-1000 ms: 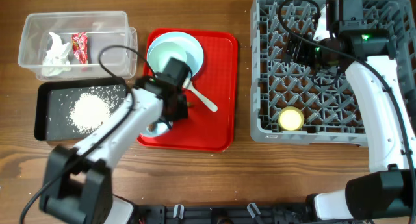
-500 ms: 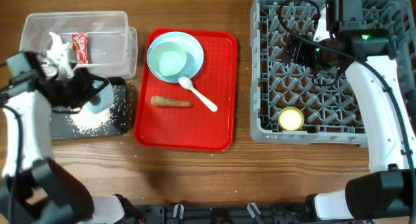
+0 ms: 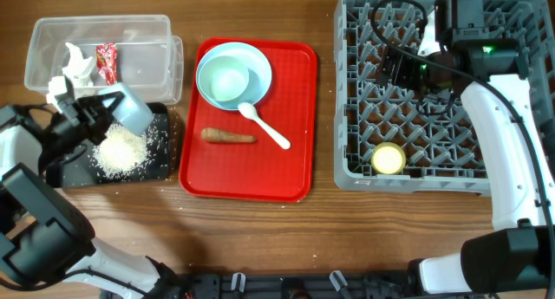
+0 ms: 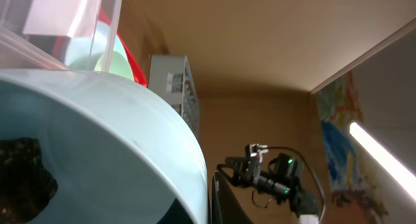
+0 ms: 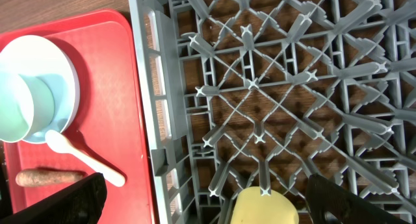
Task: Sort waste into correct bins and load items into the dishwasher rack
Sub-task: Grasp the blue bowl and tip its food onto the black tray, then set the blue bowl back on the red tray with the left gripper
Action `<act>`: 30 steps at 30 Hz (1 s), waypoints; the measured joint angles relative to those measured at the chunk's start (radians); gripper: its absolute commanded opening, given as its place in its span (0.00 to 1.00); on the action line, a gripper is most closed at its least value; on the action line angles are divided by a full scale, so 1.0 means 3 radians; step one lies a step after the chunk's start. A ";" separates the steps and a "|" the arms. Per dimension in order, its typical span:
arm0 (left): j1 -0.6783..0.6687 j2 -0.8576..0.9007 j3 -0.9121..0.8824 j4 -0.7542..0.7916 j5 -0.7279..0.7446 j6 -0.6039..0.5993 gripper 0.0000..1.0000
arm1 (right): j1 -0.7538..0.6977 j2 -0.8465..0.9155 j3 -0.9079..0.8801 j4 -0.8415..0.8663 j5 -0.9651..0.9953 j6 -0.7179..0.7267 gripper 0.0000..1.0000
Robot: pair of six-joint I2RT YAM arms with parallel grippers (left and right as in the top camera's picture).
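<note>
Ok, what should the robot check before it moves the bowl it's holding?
1. Left gripper gripping bowl: ok.
2. Bowl tipped over black tray: ok.
3. Bowl emptied: not ok, food is still in it.
4. Rice in black tray: ok.
5. Free pegs in rack: ok.
6. Food piece binned: not ok, it lies on the red tray.
</note>
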 measured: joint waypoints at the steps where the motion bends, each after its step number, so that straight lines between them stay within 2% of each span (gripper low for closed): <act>1: 0.0074 0.0000 0.0000 -0.0001 0.0036 -0.0045 0.06 | 0.0000 0.0000 0.0000 0.0000 0.0000 0.0000 1.00; 7: 0.0251 0.0000 0.0000 -0.0113 0.0106 -0.0141 0.07 | 0.0000 0.0000 0.0000 0.0000 0.0000 0.0000 1.00; 13: 0.0251 0.0000 0.0000 -0.0114 0.0107 -0.0486 0.04 | 0.0000 0.0000 0.0000 0.0000 0.0000 0.0000 1.00; 17: 0.0178 -0.0017 0.0000 -0.0134 0.0086 -0.0448 0.04 | 0.0000 0.0000 0.0000 0.0000 0.0000 0.0000 1.00; 20: -0.0286 -0.0229 0.0000 -0.0151 -0.0305 -0.0370 0.04 | 0.0000 0.0000 0.0000 0.0004 0.0000 0.0001 1.00; 23: -0.1223 -0.0446 0.0005 -0.0098 -0.1130 -0.0333 0.04 | 0.0000 0.0000 0.0000 0.0020 0.0000 0.0001 1.00; 26: -0.2284 -0.0455 0.0006 0.0041 -0.2115 -0.0375 0.04 | 0.0000 0.0000 0.0000 0.0025 0.0000 0.0000 1.00; 28: -0.2988 -0.0456 0.0006 0.0099 -0.2899 -0.0528 0.04 | 0.0000 0.0000 0.0000 0.0025 0.0000 0.0000 1.00; 30: -0.3502 -0.0458 0.0013 0.0111 -0.3620 -0.0724 0.04 | 0.0000 0.0000 0.0000 0.0028 0.0000 0.0000 1.00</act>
